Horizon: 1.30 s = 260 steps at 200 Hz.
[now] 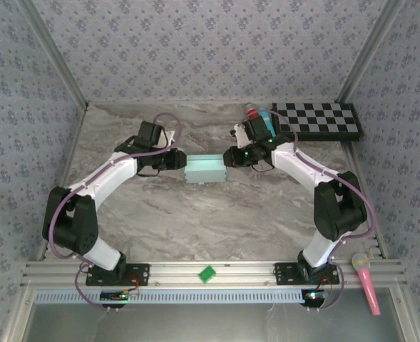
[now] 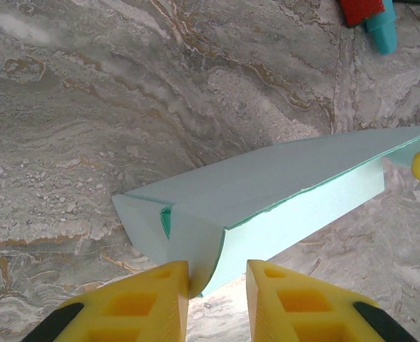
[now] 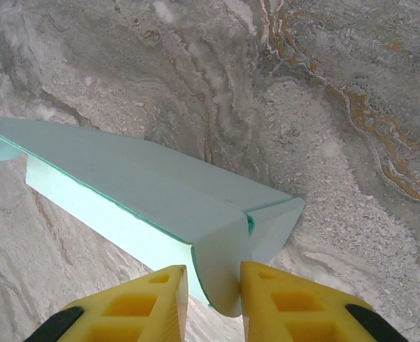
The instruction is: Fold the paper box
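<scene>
Item under inspection: the paper box [image 1: 203,169], pale aqua card, formed into a long rectangular shape. It is at the middle of the worktop [image 1: 217,221] with its long axis running left to right, directly between the two arms. Whether it rests on the surface or is held just above it cannot be told.

Left end effector [image 1: 175,158]: positioned at the left end of the box. In the left wrist view the box [image 2: 267,185] stretches away from the end effector [image 2: 217,288], and a curved end flap hangs down between the yellow fingers [image 2: 160,299]. The flap touches one finger. A thin strip of worktop shows between the flap and the other finger. The flap is not clamped.

Right end effector [image 1: 229,157]: positioned at the right end of the box, facing the left one. In the right wrist view the box [image 3: 138,185] runs away up and left from the end effector [image 3: 214,292]. Its rounded end flap is in the gap between the fingers [image 3: 281,299], and only the right finger touches the flap: not yet clamped on the box.

Other items: a black-and-white checkerboard [image 1: 316,120] lies at the far right corner, well apart from the box.
</scene>
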### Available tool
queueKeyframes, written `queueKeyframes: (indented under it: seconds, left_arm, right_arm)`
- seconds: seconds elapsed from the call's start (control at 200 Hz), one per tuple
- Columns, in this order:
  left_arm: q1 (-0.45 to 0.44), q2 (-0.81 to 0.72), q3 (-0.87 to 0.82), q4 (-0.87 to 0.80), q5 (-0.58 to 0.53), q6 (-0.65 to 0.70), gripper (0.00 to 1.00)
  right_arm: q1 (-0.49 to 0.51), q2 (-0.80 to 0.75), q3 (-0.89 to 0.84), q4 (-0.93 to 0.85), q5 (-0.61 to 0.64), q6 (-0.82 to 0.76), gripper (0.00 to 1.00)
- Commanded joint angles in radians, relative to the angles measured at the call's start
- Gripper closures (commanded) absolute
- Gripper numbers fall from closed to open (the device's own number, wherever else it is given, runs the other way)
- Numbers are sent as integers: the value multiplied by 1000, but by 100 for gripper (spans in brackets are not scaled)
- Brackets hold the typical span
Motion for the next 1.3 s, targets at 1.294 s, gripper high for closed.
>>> queueKeyframes:
  seconds: [1.294]
  left_arm:
    - [-22, 23, 0, 11, 3, 8, 75]
  right_arm:
    - [7, 29, 49, -22, -21, 167, 72]
